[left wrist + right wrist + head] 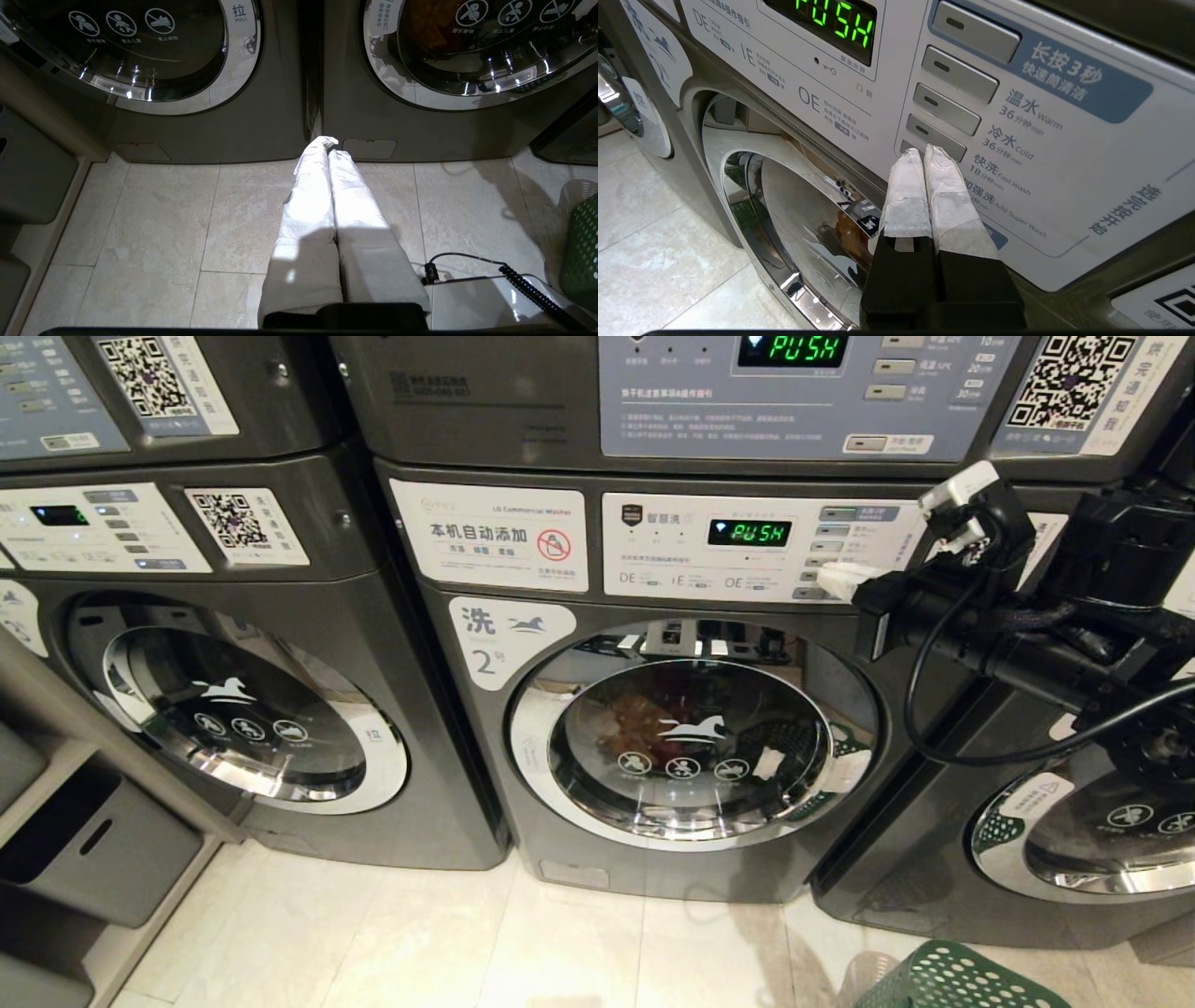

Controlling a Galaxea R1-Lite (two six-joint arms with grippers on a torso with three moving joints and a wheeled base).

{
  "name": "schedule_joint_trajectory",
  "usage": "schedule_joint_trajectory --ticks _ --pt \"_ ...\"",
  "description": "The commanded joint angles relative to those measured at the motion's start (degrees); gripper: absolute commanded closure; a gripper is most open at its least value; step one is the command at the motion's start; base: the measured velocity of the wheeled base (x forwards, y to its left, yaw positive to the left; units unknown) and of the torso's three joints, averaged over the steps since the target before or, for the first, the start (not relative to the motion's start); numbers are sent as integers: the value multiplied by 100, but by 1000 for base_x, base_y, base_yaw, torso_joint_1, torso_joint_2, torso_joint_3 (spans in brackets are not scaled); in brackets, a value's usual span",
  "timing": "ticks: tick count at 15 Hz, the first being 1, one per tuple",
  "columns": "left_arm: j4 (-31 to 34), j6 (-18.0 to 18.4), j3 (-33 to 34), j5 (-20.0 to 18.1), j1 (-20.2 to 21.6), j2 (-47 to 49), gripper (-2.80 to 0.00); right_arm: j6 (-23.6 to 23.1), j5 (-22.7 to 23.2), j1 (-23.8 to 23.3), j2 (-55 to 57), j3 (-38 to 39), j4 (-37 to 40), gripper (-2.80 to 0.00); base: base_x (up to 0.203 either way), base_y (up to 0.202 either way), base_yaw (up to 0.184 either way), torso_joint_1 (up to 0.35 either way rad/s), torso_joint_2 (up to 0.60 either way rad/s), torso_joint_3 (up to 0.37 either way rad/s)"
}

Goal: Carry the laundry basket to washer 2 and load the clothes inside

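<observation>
Washer 2 [509,639] stands in the middle with its round chrome-rimmed door [691,737] closed and its display reading PUSH. Behind the glass lie the clothes [630,728], an orange-brown heap, also seen in the wrist views [425,28] [847,233]. My right gripper [836,581] [922,151] is shut, its white-wrapped tips at the lower grey buttons of the washer's control panel [1064,163]. My left gripper [327,142] hangs shut and empty, low over the tiles, before the gap between two washers. The green laundry basket [952,980] [581,252] stands on the floor to the right.
Matching grey washers stand to the left [233,709] and right [1092,831], with more machines stacked above [803,392]. A grey shelf with bins [84,840] is at far left. A mesh shadow lies beside the green basket. A black cable [467,256] runs along my base.
</observation>
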Motion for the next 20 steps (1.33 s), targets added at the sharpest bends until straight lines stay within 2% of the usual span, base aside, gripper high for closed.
schedule_joint_trajectory --ticks 1,14,20 --pt "5 3 1 0 0 -2 0 -6 17 -37 36 -108 -28 0 0 0 0 0 0 0" --pt "5 3 1 0 0 -2 0 -15 -5 -37 159 -133 -46 0 0 0 0 0 0 0" --pt "5 3 1 0 0 -2 0 -6 -253 -37 151 -270 -37 0 0 0 0 0 0 0"
